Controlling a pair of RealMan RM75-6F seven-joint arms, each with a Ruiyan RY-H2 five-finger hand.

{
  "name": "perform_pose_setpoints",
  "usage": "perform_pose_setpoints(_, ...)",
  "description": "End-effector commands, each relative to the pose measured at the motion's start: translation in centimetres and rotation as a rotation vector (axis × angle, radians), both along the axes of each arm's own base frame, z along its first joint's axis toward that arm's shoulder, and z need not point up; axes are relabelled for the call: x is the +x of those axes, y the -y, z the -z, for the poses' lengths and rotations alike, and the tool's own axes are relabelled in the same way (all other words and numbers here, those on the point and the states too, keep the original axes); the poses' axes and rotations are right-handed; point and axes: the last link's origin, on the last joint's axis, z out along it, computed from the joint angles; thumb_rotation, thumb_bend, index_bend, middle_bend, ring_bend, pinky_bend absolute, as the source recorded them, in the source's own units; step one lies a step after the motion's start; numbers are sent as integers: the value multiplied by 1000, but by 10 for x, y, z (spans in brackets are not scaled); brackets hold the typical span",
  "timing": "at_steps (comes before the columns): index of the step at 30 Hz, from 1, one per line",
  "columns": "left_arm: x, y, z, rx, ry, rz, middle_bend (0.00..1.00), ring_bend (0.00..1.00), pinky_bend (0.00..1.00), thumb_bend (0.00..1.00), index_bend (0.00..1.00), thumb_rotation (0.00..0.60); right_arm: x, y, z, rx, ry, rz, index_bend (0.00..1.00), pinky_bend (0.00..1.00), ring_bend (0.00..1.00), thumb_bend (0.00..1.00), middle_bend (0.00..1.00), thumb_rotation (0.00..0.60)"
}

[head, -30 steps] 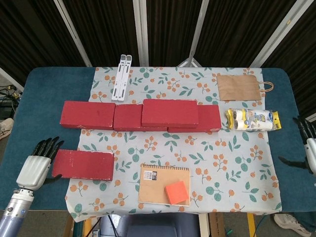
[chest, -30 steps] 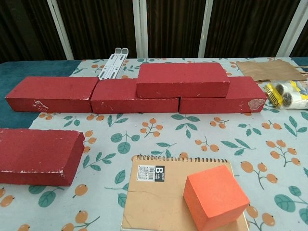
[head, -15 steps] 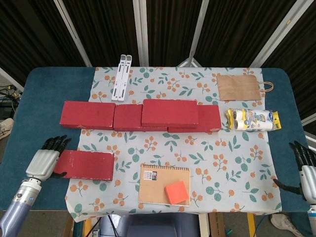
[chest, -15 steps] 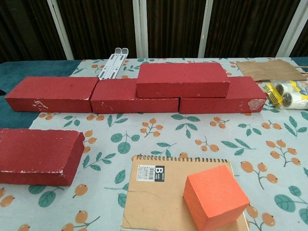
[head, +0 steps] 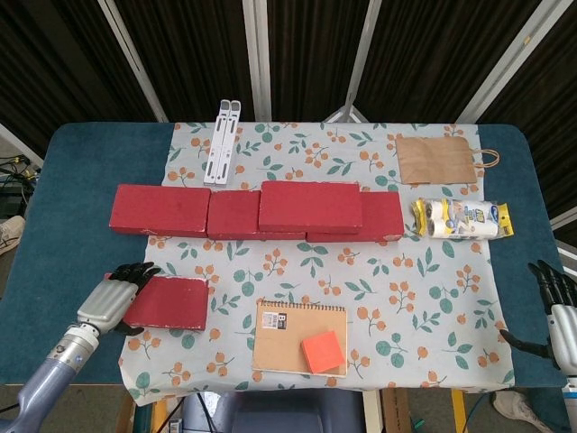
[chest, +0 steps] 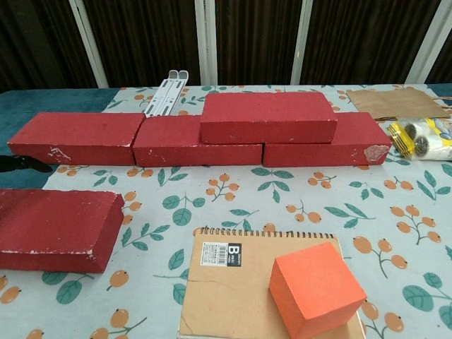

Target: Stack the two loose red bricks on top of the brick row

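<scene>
Three red bricks form a row (head: 158, 210) (chest: 74, 136) across the cloth, and one red brick (head: 310, 207) (chest: 268, 116) lies stacked on the row's right half. A loose red brick (head: 171, 303) (chest: 56, 229) lies flat at the front left. My left hand (head: 113, 299) reaches over this brick's left end with its fingers spread and holds nothing. In the chest view only its dark fingertips (chest: 18, 164) show at the left edge. My right hand (head: 559, 307) hangs open beyond the table's right edge, far from the bricks.
A spiral notebook (head: 284, 329) with an orange cube (head: 323, 351) on it lies at the front middle. At the back are a white folding stand (head: 222, 140) and a brown paper bag (head: 435, 160). A pack of tape rolls (head: 460, 218) lies right of the row.
My left hand has moved right and forward, from beside the loose brick to over its left end. My right hand has dropped lower at the table's right edge. The bricks have not moved.
</scene>
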Motion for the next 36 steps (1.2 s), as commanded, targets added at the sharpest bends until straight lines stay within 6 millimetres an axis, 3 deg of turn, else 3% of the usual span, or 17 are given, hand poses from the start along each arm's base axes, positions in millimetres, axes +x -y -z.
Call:
perform_pose_setpoints(1,-1,3,2,-38,-23,7,0,0,0,0,0,600,0,-1,-1,-6,4,-3,0,0,0,35,4,600)
perform_pose_setpoints(21,-9,-17,20,-27,-120,35,0,0,3,0,0,600,-1,-1,-2,-14,15,4,0,0,0,35,4,600)
perform_pose_setpoints(26,-9,-21,23,-33,-162,49,1,0,80,0,0,600,-1,-1,-2,-14,14,9,0,0,0,35,4,600)
perform_pose_setpoints(29,-6,-24,25,-27,-182,56,38,12,146,0,0,600,0,-1,-2,-12,13,6,0,0,0,35,4,600)
perform_pose_setpoints(32,-4,-26,26,-25,-197,62,128,88,222,0,5,600,0,-2,-2,-13,13,7,0,0,0,35,4,600)
perform_pose_setpoints(36,-1,-29,25,-18,-222,76,242,186,287,5,118,600,-1,-1,-3,-16,16,9,0,0,0,35,4,600)
